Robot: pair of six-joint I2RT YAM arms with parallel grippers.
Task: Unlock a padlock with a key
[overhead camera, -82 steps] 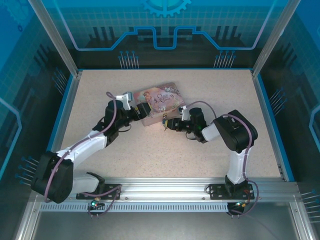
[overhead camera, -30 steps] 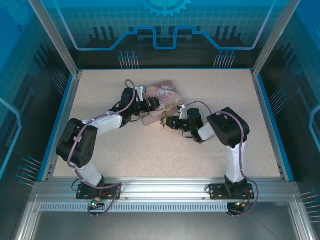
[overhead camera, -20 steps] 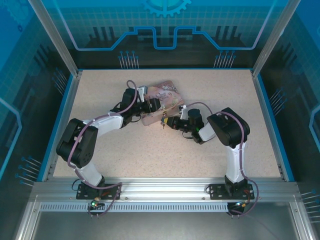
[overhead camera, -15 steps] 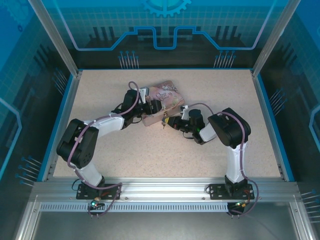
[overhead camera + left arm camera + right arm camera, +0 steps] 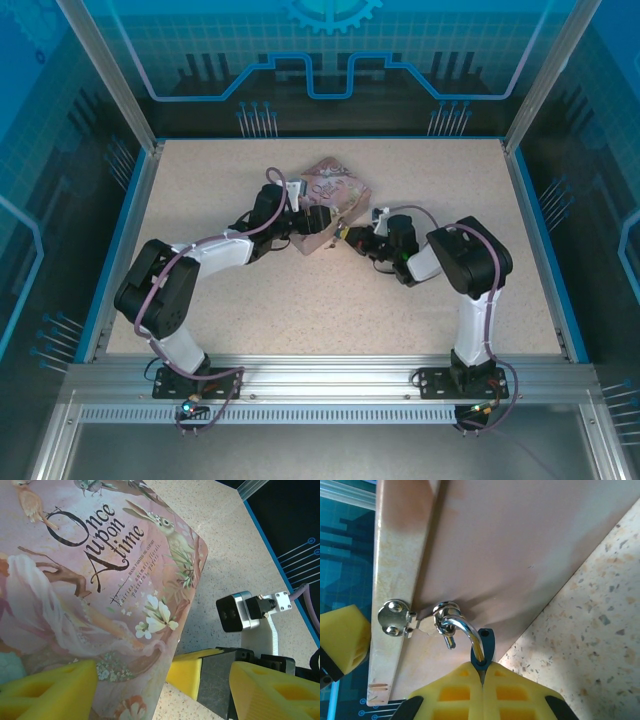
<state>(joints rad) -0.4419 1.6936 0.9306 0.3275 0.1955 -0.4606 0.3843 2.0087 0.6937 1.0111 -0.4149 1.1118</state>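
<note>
My right gripper is shut on the padlock; only the top of its blue body shows between the yellow fingertips. Its steel shackle curves up through the hasp ring on the pink tin box, and the shackle's short end hangs free of the body. The key is hidden. My left gripper is open, and the box's corner lies between its yellow fingers. From above, the left gripper and the right gripper meet at the box's near edge.
The pink box lies at the table's centre, turned at an angle. A yellow finger of the right gripper and the right wrist camera sit close beside the box. Speckled tabletop spreads around, bounded by blue walls.
The left arm has swung right over the box. The box has shifted slightly right and turned counter-clockwise. The right gripper has moved slightly forward and right with the padlock in it.
</note>
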